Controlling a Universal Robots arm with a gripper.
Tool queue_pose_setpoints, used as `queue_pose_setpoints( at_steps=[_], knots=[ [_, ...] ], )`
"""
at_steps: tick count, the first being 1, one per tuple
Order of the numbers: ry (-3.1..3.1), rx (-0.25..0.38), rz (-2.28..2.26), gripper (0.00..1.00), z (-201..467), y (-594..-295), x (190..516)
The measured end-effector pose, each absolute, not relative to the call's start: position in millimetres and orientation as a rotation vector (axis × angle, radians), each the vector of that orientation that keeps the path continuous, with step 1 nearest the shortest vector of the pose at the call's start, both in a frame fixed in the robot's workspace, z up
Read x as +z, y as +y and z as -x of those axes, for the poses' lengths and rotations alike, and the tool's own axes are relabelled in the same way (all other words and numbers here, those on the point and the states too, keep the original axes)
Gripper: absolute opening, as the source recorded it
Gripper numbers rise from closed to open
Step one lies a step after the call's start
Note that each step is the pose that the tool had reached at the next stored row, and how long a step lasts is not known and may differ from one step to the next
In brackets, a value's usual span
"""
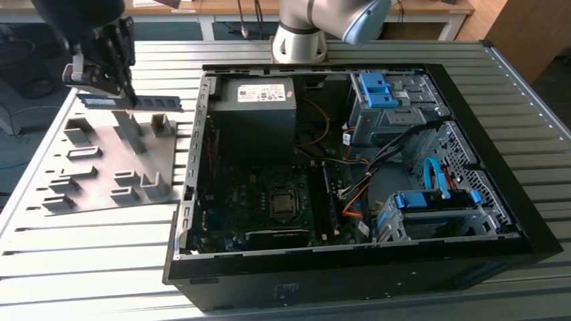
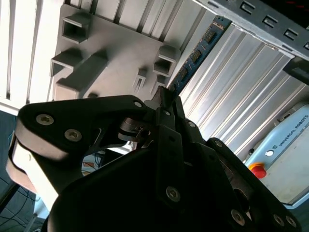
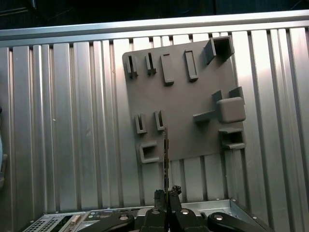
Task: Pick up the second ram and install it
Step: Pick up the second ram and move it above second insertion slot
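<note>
End effector (image 1: pixel 125 97) fingers closed tight on the second ram (image 1: pixel 154 102), pinching its flat faces. The stick is held level and on edge, and its free end points toward the exterior view's right. It hangs over the far edge of the grey slotted tray (image 1: pixel 98 167), seemingly clear of it, though contact is hard to judge from these angles. The tray lies flat on the ribbed metal table (image 1: pixel 80 267), just beside the open computer case (image 1: pixel 357 274) on the exterior view's right.
</note>
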State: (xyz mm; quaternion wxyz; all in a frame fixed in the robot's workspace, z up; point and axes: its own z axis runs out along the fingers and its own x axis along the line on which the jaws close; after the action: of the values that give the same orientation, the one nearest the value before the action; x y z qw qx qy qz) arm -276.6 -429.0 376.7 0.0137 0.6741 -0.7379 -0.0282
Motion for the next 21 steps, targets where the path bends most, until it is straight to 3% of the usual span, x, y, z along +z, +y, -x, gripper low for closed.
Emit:
queue_pose_setpoints(
  at_steps=[21],
  knots=[
    [-2.297,-0.090,-2.099,0.14,225.9,-429.0,376.7]
  ],
)
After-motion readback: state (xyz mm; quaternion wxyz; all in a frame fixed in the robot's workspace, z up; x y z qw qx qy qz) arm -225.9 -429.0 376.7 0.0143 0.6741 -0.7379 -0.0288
